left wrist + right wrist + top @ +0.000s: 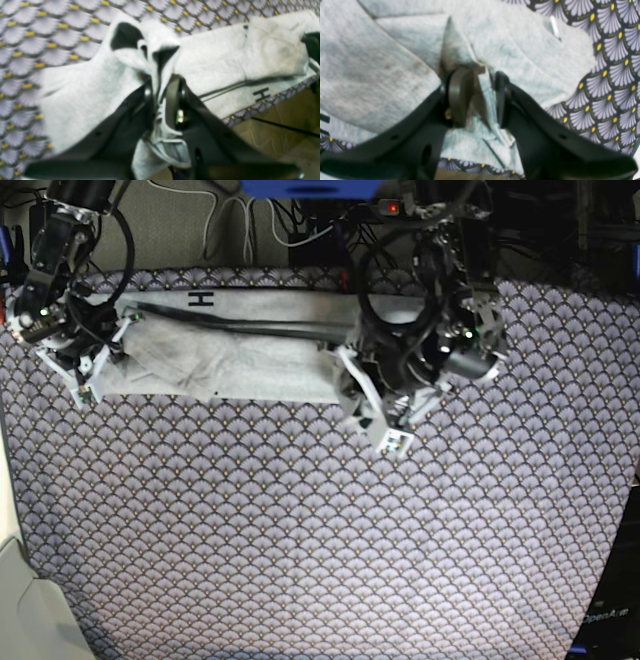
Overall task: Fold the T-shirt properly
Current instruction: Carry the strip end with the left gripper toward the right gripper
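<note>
Your work surface is a table draped in a purple-grey fan-patterned cloth [300, 530] with small yellow dots, and most of it lies bare in the near half of the base view. Beyond that, toward twelve o'clock, the T-shirt [230, 350] stretches as a long, narrow, light grey band along the far edge of the cloth, running from about ten o'clock to one o'clock. A black letter H [201, 299] shows on its far strip.

Your left gripper [162, 82] sits at the band's end on the right of the base view. Its jaws stand narrow and pinch a bunched fold of grey fabric, which rises crumpled between the fingers at twelve o'clock in the wrist view and trails back toward the camera at six.

Your right gripper [477, 82] is at the opposite end, around ten o'clock in the base view. Its jaws stand about halfway apart with a ridge of the shirt gathered between them; the fabric spreads out flat on both sides, at nine and at two o'clock.
</note>
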{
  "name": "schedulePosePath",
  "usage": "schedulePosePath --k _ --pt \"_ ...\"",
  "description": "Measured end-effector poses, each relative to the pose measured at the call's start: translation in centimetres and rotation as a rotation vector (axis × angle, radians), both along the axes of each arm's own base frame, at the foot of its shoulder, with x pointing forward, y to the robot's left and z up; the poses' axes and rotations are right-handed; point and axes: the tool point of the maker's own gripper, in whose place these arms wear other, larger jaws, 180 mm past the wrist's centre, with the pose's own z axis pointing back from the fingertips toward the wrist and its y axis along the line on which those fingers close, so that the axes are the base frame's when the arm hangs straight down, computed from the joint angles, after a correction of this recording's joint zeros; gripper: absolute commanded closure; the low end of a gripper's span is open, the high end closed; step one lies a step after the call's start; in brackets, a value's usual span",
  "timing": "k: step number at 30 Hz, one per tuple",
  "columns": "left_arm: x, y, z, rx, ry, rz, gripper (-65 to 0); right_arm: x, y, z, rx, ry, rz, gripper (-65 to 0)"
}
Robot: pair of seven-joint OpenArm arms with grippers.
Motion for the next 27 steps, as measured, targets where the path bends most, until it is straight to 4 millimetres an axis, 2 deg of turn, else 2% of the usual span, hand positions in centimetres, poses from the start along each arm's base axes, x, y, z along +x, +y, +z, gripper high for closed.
schedulePosePath --k 3,13,16,18,23,27 --pt "-0.3 -1.0 -0.8 -0.01 0.02 -0.028 -0.3 -0.1 0.0 0.0 -0.001 0.002 0.0 -20.3" --pt "0.1 -1.2 -0.7 -0.02 0.001 -0.021 -0.3 -0.1 0.0 0.0 0.0 0.002 0.0 -20.3" --pt "0.8 0.1 -0.9 0.026 -0.003 0.063 -0.3 -0.2 0.0 -0.1 0.0 0.004 0.0 -20.3" --pt "1.4 0.3 -0.8 0.048 -0.018 0.128 -0.3 -0.2 0.0 -0.1 0.0 0.004 0.0 -20.3" --pt "0.3 -3.8 -0.3 0.029 -0.037 0.064 -0.4 -0.2 0.0 -0.1 0.0 0.004 0.0 -20.3" --pt "0.0 -5.3 0.0 0.051 -0.07 0.012 -0.4 -0.2 0.0 -0.1 0.0 0.004 0.0 -20.3"
